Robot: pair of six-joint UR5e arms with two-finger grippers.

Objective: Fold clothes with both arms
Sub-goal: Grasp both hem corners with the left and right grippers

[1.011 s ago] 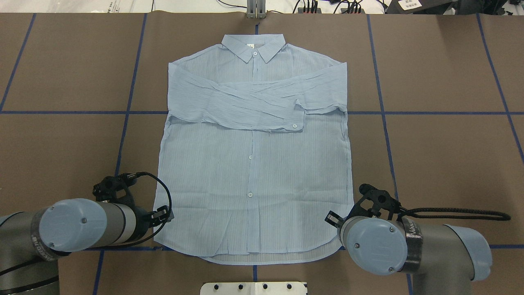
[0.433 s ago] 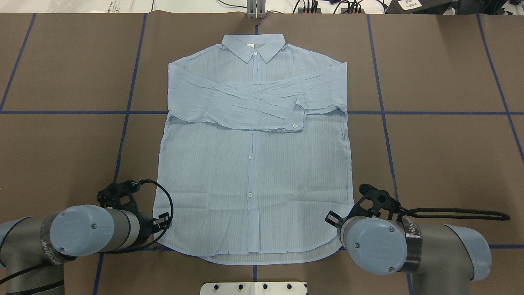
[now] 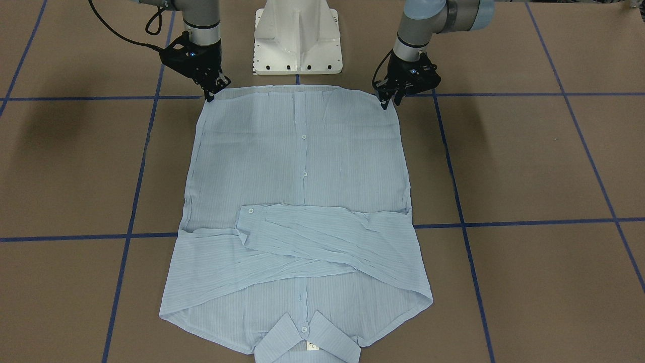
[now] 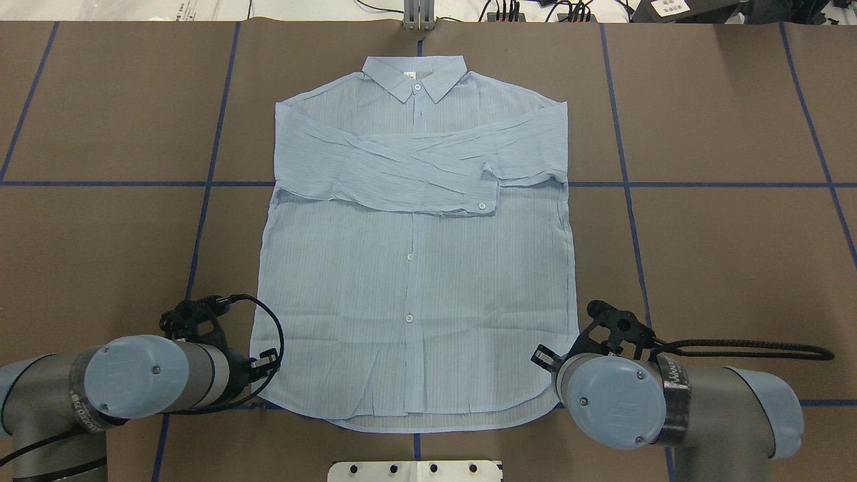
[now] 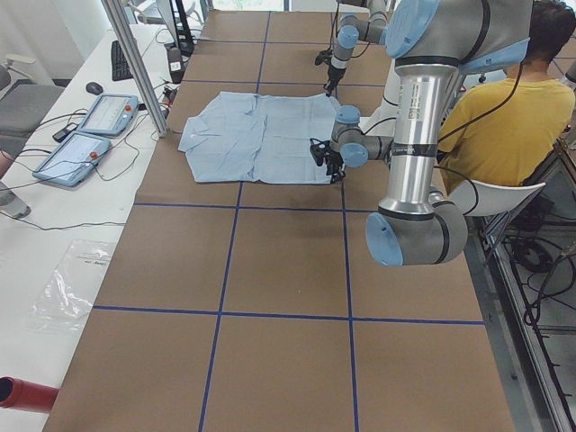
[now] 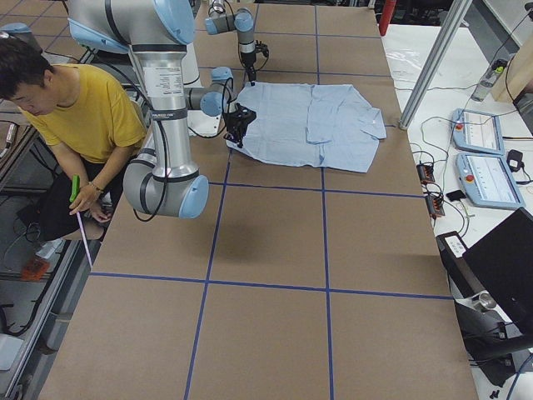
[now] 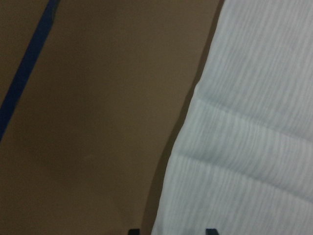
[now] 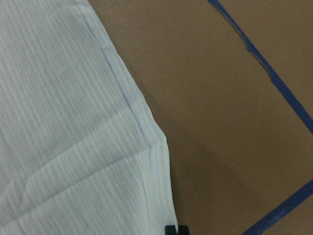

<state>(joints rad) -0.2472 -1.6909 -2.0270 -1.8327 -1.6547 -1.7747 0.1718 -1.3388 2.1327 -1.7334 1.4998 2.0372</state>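
On the left, the left arm (image 4: 134,391) reaches down to the near left corner of the shirt (image 4: 415,281). The left gripper (image 3: 389,101) sits low over the hem with its jaws apart. In the wrist view its two dark fingertips (image 7: 133,231) stand either side of the shirt's side edge.

In the middle, the shirt lies flat and face up on the brown table (image 4: 723,254). Its collar (image 4: 414,77) is at the far side and the hem is toward the white base (image 4: 415,470). Both sleeves (image 4: 402,171) are folded across the chest (one cuff overlaps the other).

On the right, the right arm (image 4: 669,402) brings the right gripper (image 3: 215,89) to the other hem corner. Its two fingertips show together, right at the cloth's edge, so the jaws are shut.
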